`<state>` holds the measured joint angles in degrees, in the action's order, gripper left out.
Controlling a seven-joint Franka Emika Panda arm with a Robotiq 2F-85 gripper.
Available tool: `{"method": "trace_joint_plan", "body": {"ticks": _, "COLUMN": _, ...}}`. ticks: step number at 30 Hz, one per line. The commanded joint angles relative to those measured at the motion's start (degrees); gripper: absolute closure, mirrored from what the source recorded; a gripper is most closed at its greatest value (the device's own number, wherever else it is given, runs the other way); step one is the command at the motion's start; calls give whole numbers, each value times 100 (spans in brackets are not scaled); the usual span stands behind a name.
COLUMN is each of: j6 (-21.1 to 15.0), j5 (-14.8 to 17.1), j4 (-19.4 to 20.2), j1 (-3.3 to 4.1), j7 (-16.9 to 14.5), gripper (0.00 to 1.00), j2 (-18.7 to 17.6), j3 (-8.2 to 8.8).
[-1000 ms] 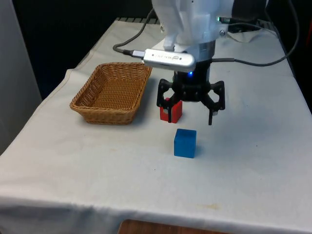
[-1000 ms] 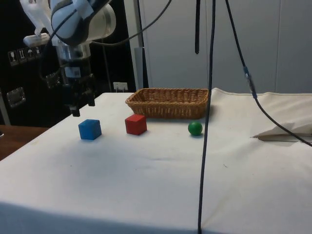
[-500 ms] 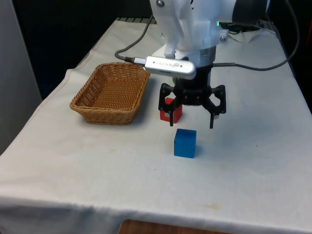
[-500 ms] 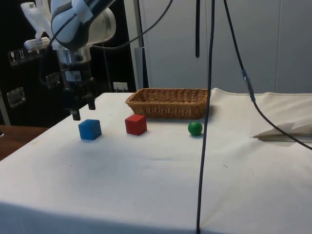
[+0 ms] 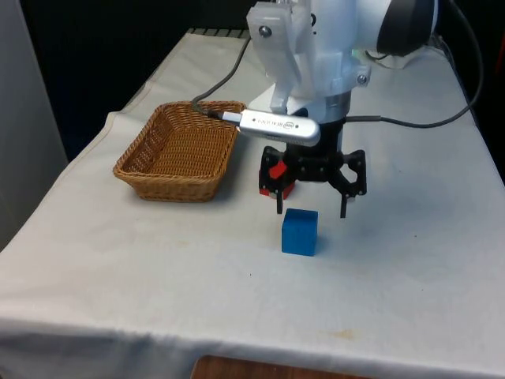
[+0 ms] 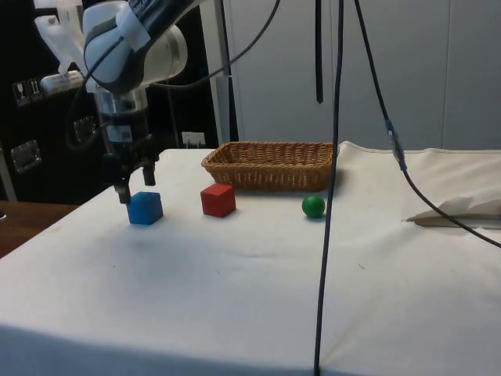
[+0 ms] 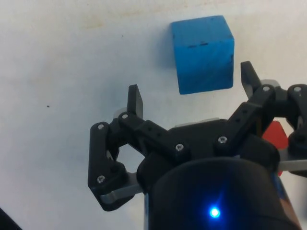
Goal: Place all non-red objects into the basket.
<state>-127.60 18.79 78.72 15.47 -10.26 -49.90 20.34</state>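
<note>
Since the blue cube sat nearest on the tabletop, that's where the action was. Over the last second the tool had dropped lower and slid closer to it, fingers spread wide with nothing in them, hanging just above and a bit behind the cube rather than around it. My guess: it was lining up a grab, though it looked off-center in the wrist view. Next back was the red cube, which should stay put, then the green ball waiting its turn. Farthest off, the wicker basket had nothing in it.
</note>
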Motion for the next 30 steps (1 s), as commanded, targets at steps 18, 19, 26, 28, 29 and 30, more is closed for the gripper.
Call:
{"method": "trace_joint_plan", "body": {"ticks": 18, "j6": -155, "j5": 57, "j4": -286, "j1": -63, "j7": 0, "gripper": 0, "j2": -418, "j3": 17}}
{"method": "trace_joint_plan", "body": {"ticks": 19, "j6": -160, "j5": 63, "j4": -298, "j1": -63, "j7": -6, "gripper": 0, "j2": -441, "j3": 17}}
{"method": "trace_joint_plan", "body": {"ticks": 26, "j6": -189, "j5": 109, "j4": -315, "j1": -63, "j7": -11, "gripper": 31, "j2": -504, "j3": 17}}
{"method": "trace_joint_plan", "body": {"ticks": 28, "j6": -195, "j5": 115, "j4": -309, "j1": -63, "j7": -17, "gripper": 54, "j2": -510, "j3": 17}}
{"method": "trace_joint_plan", "body": {"ticks": 29, "j6": -178, "j5": 86, "j4": -292, "j1": -40, "j7": 0, "gripper": 65, "j2": -493, "j3": 46}}
{"method": "trace_joint_plan", "body": {"ticks": 30, "j6": -201, "j5": 120, "j4": -309, "j1": -63, "j7": -17, "gripper": 76, "j2": -516, "j3": 17}}
